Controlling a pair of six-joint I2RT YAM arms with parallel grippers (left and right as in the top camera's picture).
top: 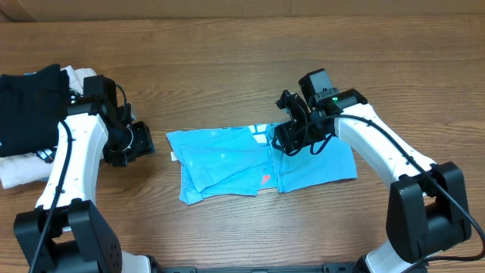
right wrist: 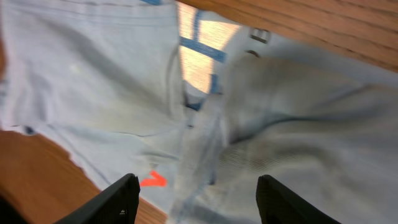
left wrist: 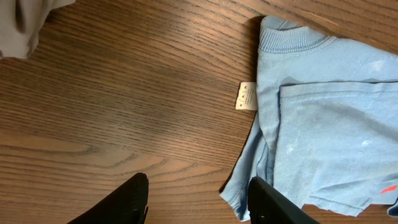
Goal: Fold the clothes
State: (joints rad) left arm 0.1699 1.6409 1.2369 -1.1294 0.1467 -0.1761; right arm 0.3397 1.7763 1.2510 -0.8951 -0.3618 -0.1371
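Table: a wooden table (top: 227, 68) carries everything in view.
T-shirt: the light blue T-shirt (top: 227, 163) lies flat at the table's centre, between the two arms. Overlapped layers and a fold edge across its right part are seen; it is judged partly folded, with more folds due.
Black garment: a folded black garment (top: 26, 106) is stacked at the far left, behind the left arm and well apart from the T-shirt. It is judged to be set aside there, clear of the working area.
Pale garment: a pale garment (top: 15, 171) lies under and beside the black one.
Right gripper: the right gripper (right wrist: 199, 199) is held over the T-shirt's upper right part, fingers spread, nothing between them. It is judged to be placed for taking a layer there; the wrist view is blurred.
Left gripper: the left gripper (left wrist: 199, 193) is held over bare wood just beside the T-shirt's left edge, fingers spread and empty, judged ready for that edge.
Obstructions: nothing is seen between either gripper and the cloth. The left arm stands near the stack, which is judged a snag risk.
Neck label: a small white neck label (left wrist: 246, 96) sticks out onto the wood below the ribbed collar (left wrist: 289, 40).
Coral mark: a small coral mark (top: 265, 179) shows near the lower edge.
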